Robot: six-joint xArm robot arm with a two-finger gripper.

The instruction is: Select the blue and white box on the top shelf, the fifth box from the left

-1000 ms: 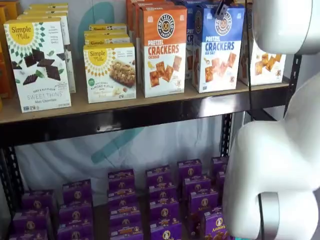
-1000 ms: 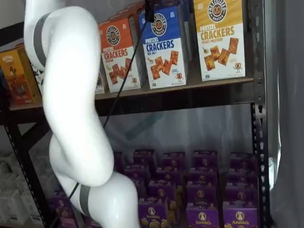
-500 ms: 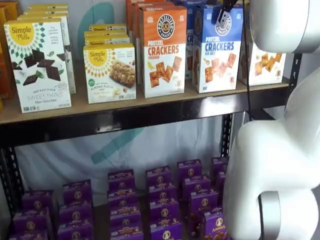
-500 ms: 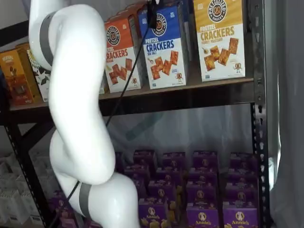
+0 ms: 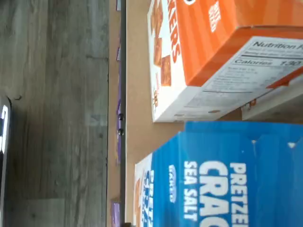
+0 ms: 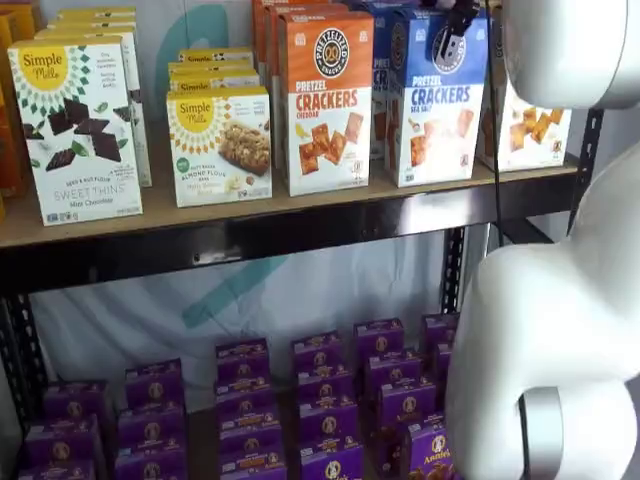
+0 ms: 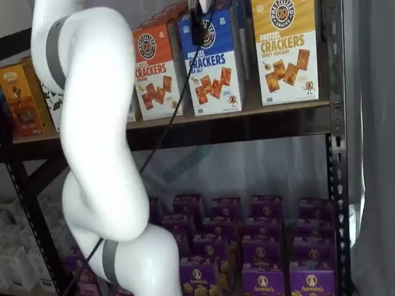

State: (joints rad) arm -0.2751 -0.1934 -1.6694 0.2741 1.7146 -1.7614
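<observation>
Approach stage: the tall blue and white cardboard box stands upright on the tan wooden top shelf, beside the orange-topped cracker box, not yet lifted. The black-fingered pincer hangs before the box's upper front in both shelf views; its opening and any contact cannot be told. Grasping and withdrawal remain.

Soft, even room light falling on shelves in both shelf views, no hard shadows; white arm glaring bright, edges washing out; wrist view lying sideways, blue and white box blurring up close; lower shelf sitting dimmer
</observation>
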